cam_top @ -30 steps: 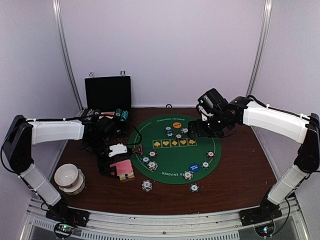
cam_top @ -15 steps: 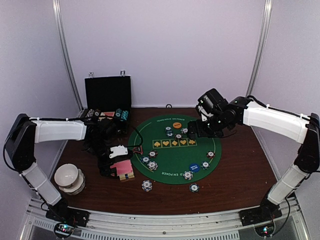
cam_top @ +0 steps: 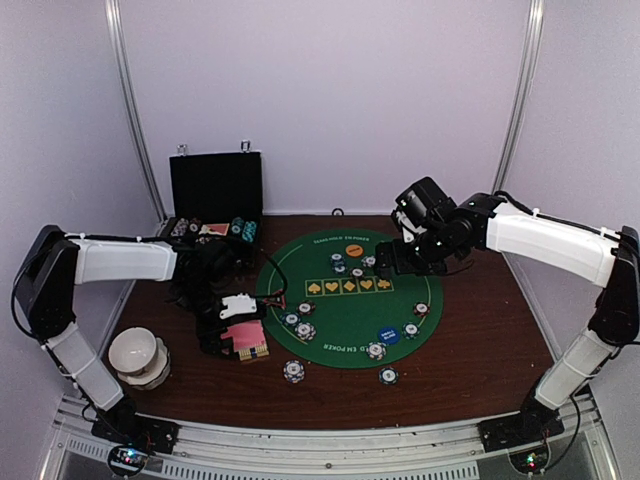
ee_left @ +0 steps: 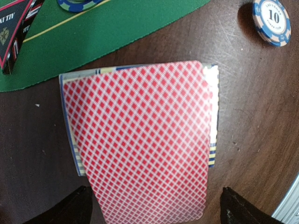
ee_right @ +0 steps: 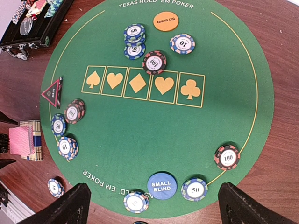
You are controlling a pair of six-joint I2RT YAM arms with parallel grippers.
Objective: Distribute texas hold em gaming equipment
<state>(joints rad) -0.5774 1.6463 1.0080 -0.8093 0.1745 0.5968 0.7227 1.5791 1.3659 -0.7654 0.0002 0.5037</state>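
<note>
1. Chips [ee_right: 154,62], discs [ee_right: 161,185] and triangle marker [ee_right: 52,92] laid out around green mat [ee_right: 140,126] (looks done).
2. Pink-backed cards [ee_left: 140,140] stacked just beside mat, undealt.
3. Left gripper [ee_left: 161,212] open above cards; right gripper [ee_right: 156,207] open, empty, over mat.

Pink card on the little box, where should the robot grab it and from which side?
Probably grip the pink card by the end sticking out past the card box, coming from the left gripper's side. It lies flat, so its top gives no hold, but that overhanging end leaves room underneath.
</note>
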